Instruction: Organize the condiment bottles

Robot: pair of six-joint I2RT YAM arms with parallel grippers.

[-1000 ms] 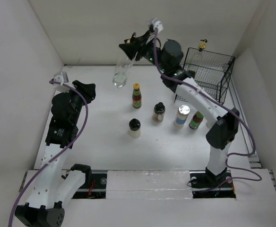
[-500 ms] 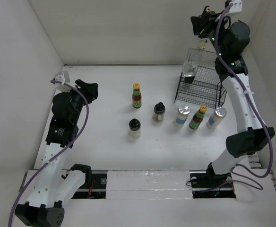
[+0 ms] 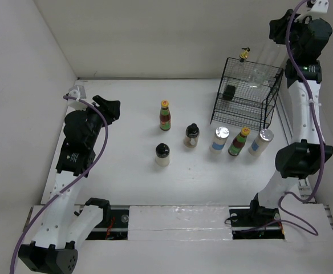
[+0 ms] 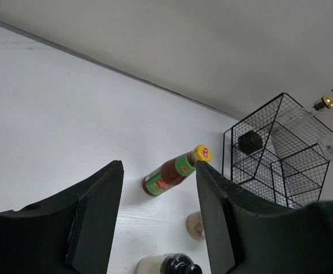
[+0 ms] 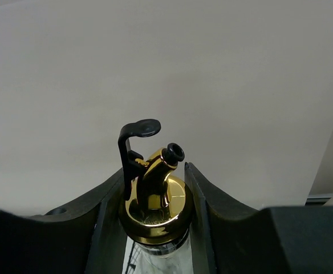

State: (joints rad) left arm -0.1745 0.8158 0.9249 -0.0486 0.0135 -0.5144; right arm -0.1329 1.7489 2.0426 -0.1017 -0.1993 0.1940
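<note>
I had the right end effector [image 5: 154, 185] clamped on the gold-spouted glass bottle [image 5: 154, 205], hanging below it over the wire basket [image 3: 246, 97]. My left end effector [image 4: 158, 217] was partly open, with the yellow-capped sauce bottle [image 4: 172, 172] ahead on the counter [image 4: 52, 114].

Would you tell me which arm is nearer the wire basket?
Right: its jaws hang over the basket, holding a glass bottle; the left arm is far to its left.

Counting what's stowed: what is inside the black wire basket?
A small black block and a gold-spouted clear bottle. The right gripper grips a second clear bottle there, its lower end hidden.
</note>
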